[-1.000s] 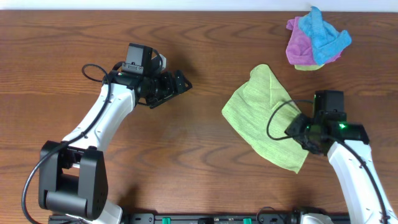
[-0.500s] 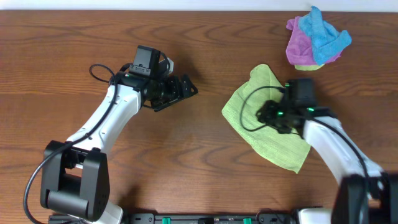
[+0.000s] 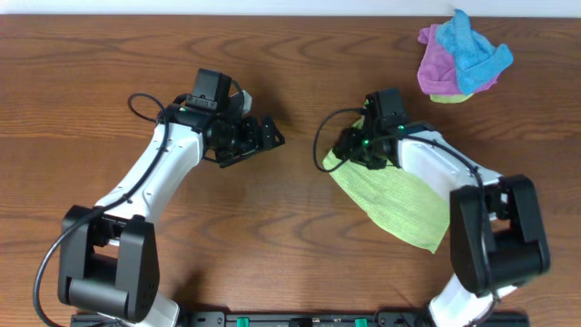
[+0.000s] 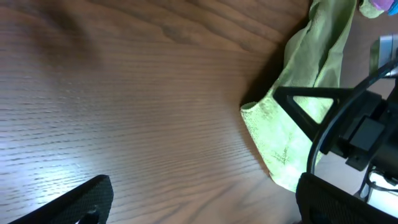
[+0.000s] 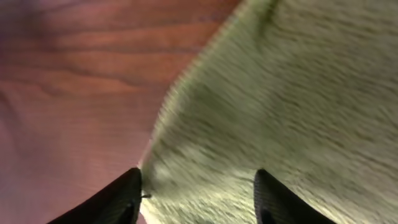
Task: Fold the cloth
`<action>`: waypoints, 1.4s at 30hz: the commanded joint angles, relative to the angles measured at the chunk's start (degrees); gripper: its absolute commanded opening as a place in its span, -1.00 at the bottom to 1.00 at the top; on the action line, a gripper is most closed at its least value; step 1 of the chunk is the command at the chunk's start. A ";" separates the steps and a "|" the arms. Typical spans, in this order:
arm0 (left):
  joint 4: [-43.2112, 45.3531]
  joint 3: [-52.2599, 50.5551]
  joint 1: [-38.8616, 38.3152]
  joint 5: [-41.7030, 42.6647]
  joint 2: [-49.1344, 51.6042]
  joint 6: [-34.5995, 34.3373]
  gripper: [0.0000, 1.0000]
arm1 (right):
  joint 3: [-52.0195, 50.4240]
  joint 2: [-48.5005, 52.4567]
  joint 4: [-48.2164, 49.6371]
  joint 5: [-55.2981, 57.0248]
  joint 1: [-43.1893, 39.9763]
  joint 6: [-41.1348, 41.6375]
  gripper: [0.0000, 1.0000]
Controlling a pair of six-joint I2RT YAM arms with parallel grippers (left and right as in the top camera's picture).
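Wood-grain table (image 3: 272, 245) all around me. The lime-green cloth (image 3: 399, 195) lies spread on my right side, one corner pointing toward the middle. A purple cloth (image 3: 434, 68) and a bright blue cloth (image 3: 467, 44) sit bunched together at the far right, apart from it. My right gripper (image 5: 198, 190) is over that corner, jaws spread, nothing pinched. My left gripper (image 3: 270, 134) hovers above bare wood nearby, jaws released wide too.
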 commanded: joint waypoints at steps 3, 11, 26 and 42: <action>-1.11 -0.07 2.19 0.44 0.61 1.90 0.91 | 1.55 1.55 -0.11 0.81 1.64 0.31 0.24; -1.16 -0.07 4.48 1.40 0.61 2.38 0.91 | 1.57 2.40 0.85 1.22 2.82 0.55 -0.32; -1.16 -0.07 9.29 1.49 0.61 3.43 0.91 | 2.69 5.53 10.16 -2.93 14.16 3.10 -0.98; -1.14 -0.07 12.66 1.49 0.59 4.28 0.92 | 19.87 11.37 -1.88 -3.15 20.83 -6.82 0.07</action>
